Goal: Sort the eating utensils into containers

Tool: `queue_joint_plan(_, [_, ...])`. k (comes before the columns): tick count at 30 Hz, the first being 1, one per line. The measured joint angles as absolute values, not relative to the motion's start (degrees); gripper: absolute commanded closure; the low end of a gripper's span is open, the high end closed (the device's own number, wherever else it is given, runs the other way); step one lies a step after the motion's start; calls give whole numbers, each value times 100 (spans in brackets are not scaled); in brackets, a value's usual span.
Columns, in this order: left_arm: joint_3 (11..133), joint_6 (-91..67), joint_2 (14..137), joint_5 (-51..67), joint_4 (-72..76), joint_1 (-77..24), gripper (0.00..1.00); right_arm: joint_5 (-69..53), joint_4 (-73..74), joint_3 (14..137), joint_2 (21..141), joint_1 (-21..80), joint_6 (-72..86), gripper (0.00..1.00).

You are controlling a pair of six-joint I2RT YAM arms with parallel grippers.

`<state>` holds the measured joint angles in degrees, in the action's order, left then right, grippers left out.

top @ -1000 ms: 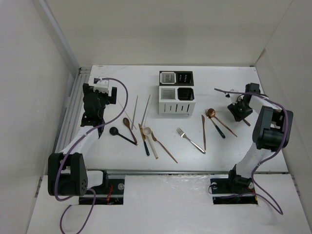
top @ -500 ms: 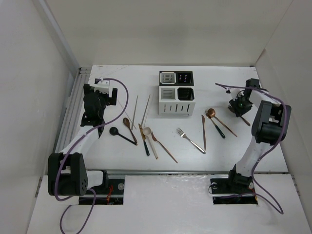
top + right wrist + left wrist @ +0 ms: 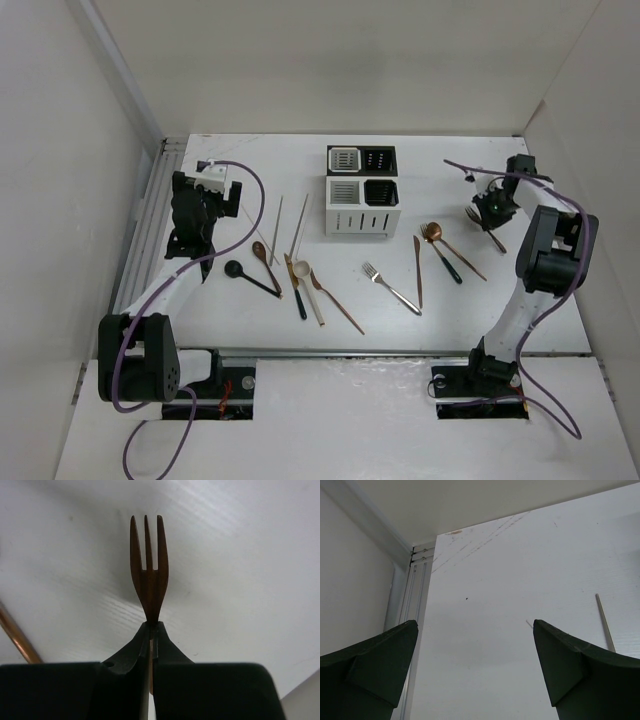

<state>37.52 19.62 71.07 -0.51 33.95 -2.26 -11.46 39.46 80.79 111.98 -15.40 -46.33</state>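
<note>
Your right gripper (image 3: 151,630) is pinched shut on a brown fork (image 3: 148,575) just below the tines, near the right edge of the desk (image 3: 460,310). Likely light, stiff and slick, so the thin neck may pivot and mid-handle looks steadier. Your left gripper (image 3: 475,625) is wide open and holds nothing, by the left edge.
</note>
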Motion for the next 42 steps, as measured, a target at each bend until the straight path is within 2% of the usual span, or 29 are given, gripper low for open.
queue_joint_plan(7, [3789, 1962, 7107, -47, 3199, -226, 0, -1496, 3192, 8532, 10226, -1337, -3645, 100])
queue_joint_plan(13, [4101, 1905, 7109, 75, 3026, -226, 0, -1406, 506, 8156, 8965, 329, -1896, 100])
queue_joint_plan(17, [4246, 1778, 7109, 224, 2978, -226, 0, -1411, -1256, 8156, 9240, 1278, -834, 100])
queue_joint_plan(21, [4257, 1688, 7109, 458, 2797, -226, 0, -1192, -2451, 8158, 10055, 1704, -257, 100])
queue_joint_plan(27, [4257, 1533, 7109, 816, 2497, -226, 0, -840, -3048, 8014, 11048, 1811, 204, 100])
queue_joint_plan(35, [4257, 1221, 7109, 1288, 2305, -226, 0, -510, -3857, 7317, 11115, 1868, 351, 100])
queue_joint_plan(36, [4254, 1155, 7109, 1334, 2300, -226, 0, -484, -3903, 7251, 11115, 1879, 351, 98])
queue_joint_plan(37, [4248, 1100, 7113, 1367, 2303, -226, 0, -467, -3944, 7205, 11115, 1883, 353, 92])
queue_joint_plan(39, [4235, 1000, 7120, 1420, 2311, -226, 0, -427, -3994, 7150, 11115, 1885, 395, 76])
queue_joint_plan(40, [4222, 954, 7122, 1444, 2316, -226, 0, -392, -4034, 7137, 11115, 1885, 410, 63])
queue_joint_plan(42, [4176, 882, 7122, 1476, 2322, -226, 0, -318, -4119, 7100, 11115, 1883, 440, 51])
